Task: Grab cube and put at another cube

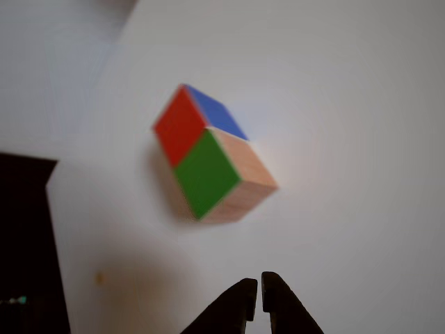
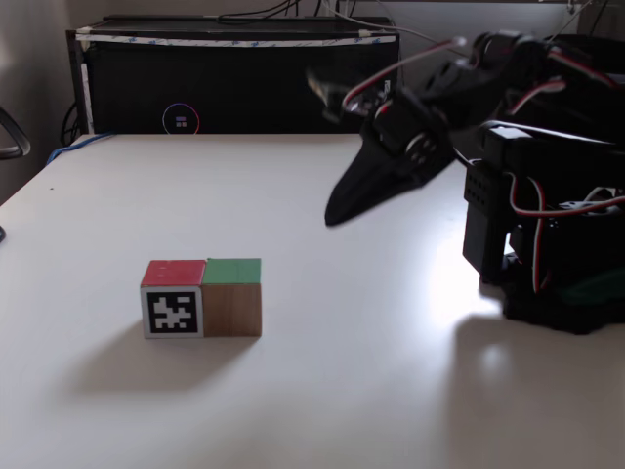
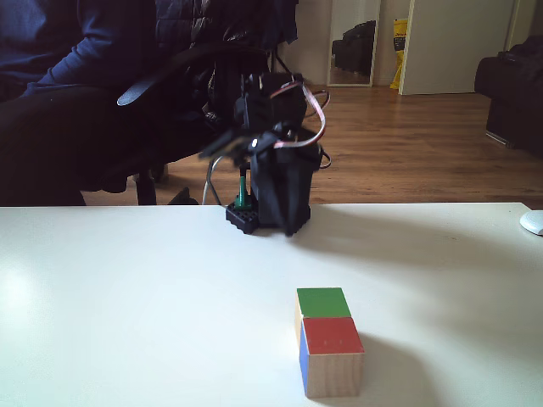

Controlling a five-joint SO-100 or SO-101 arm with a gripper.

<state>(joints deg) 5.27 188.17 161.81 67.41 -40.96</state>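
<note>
The cube (image 2: 232, 296), green on top with light-wood sides, rests on the white table (image 2: 391, 391) pressed against another cube (image 2: 174, 299), which has a red top and a black-and-white marker face. In the other view the green face (image 1: 206, 174) touches the red face (image 1: 181, 125), with blue beside it. A fixed view from the opposite side shows the green cube (image 3: 322, 303) just behind the red-and-blue one (image 3: 333, 356). My gripper (image 1: 259, 282) hangs in the air, shut and holding nothing, well back from both cubes. Its dark tip (image 2: 332, 217) points down toward the table.
The arm's base (image 2: 557, 244) stands at the table's right side. A black cabinet (image 2: 234, 78) runs along the far edge. A person in dark clothes (image 3: 76, 85) sits behind the table, and a white mouse (image 3: 533, 222) lies at its right edge.
</note>
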